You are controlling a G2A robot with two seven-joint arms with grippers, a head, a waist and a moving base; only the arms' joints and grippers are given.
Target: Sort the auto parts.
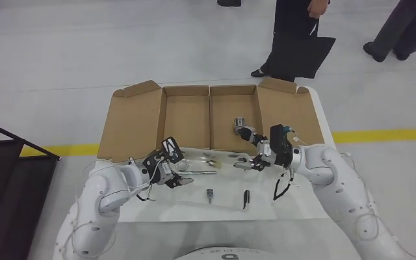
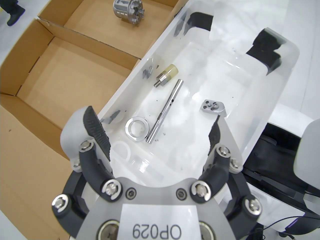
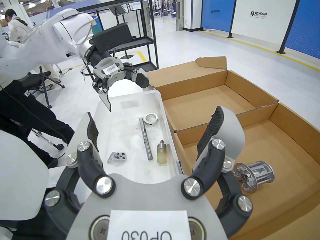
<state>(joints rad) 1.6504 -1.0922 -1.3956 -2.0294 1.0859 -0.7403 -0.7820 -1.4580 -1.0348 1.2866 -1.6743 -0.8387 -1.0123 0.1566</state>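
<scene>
Two tools of mine hung open over the clear tray (image 2: 275,96) on the worktop (image 1: 305,201): my left tool (image 2: 155,121) at its left end, then the ring (image 2: 128,128), rod (image 2: 165,111), capped pin (image 2: 166,74) and small plate (image 2: 212,107) inside, and my right tool (image 3: 155,117) at its right end. The spool-shaped hub (image 2: 128,13) lay in the cardboard box's (image 2: 87,43) right compartment.

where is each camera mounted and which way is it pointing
Top view: above the arms, facing down on the cardboard box; left gripper and right gripper both show.
Left wrist view: on the left wrist, facing down into the clear tray past its own open gripper.
Right wrist view: on the right wrist, facing along the tray toward the left gripper, past its own open gripper.
Shared: both wrist views show the rod and the spool-shaped part.
</scene>
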